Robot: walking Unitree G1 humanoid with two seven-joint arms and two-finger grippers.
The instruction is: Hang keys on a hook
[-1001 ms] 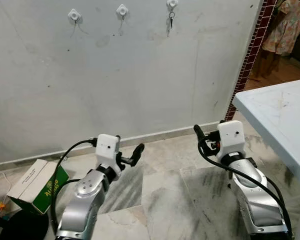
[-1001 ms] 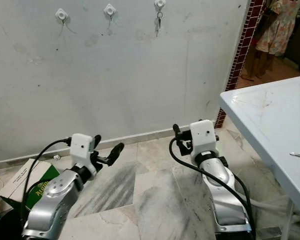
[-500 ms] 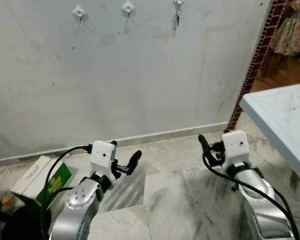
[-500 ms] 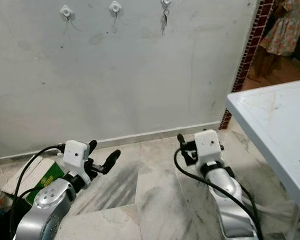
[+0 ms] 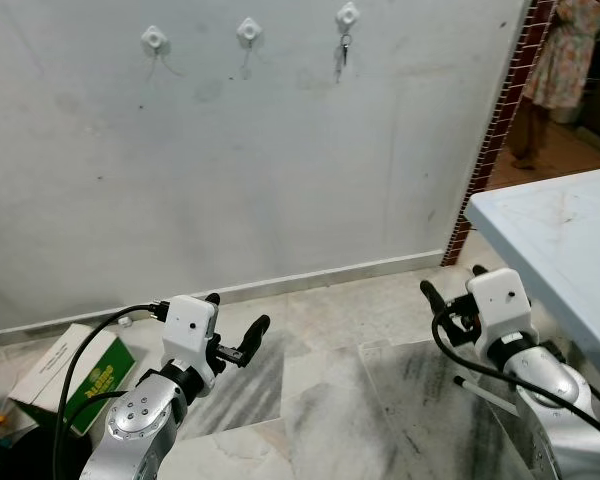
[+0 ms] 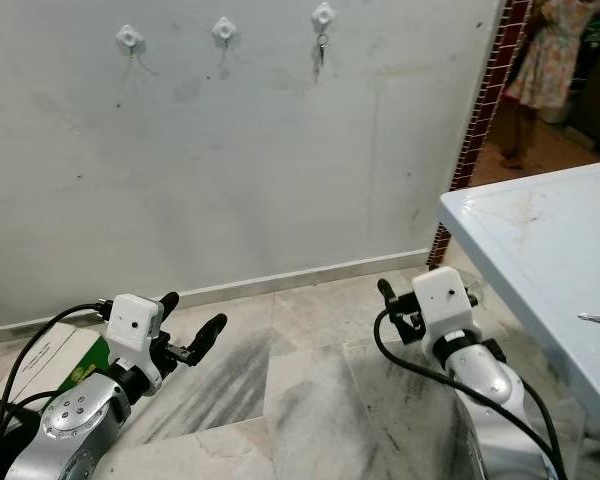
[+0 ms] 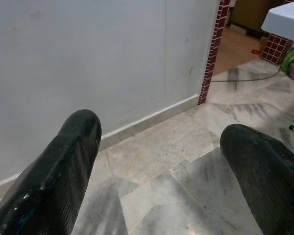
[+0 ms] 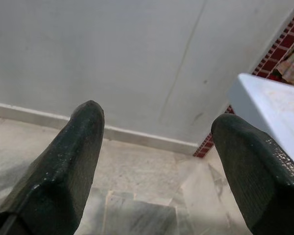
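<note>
High on a pale plaster wall (image 5: pixel 280 150), three white hooks stand in a row: a left hook (image 5: pixel 154 39), a middle hook (image 5: pixel 248 30) and a right hook (image 5: pixel 347 16). The keys (image 5: pixel 344 47) hang from the right hook, dangling just below it against the wall.

Both arms of the humanoid robot are held low over a marble-tiled floor (image 5: pixel 320 360), well below the hooks. The left end effector (image 5: pixel 235 327) points toward the wall with its two black fingers (image 7: pixel 63 166) spread apart and nothing between them; its wrist view looks through the gap at the skirting and floor tiles. The right end effector (image 5: pixel 450 285) is raised beside the corner of a white desk (image 5: pixel 550 240), its fingers (image 8: pixel 73 156) likewise released and empty, with wall and skirting visible between them.

A green and white cardboard box (image 5: pixel 75 372) lies on the floor at the left, next to the left arm. At the right, a red brick pillar (image 5: pixel 500 120) marks the wall's end, and beyond it stands a person in a patterned dress (image 5: pixel 572 55).
</note>
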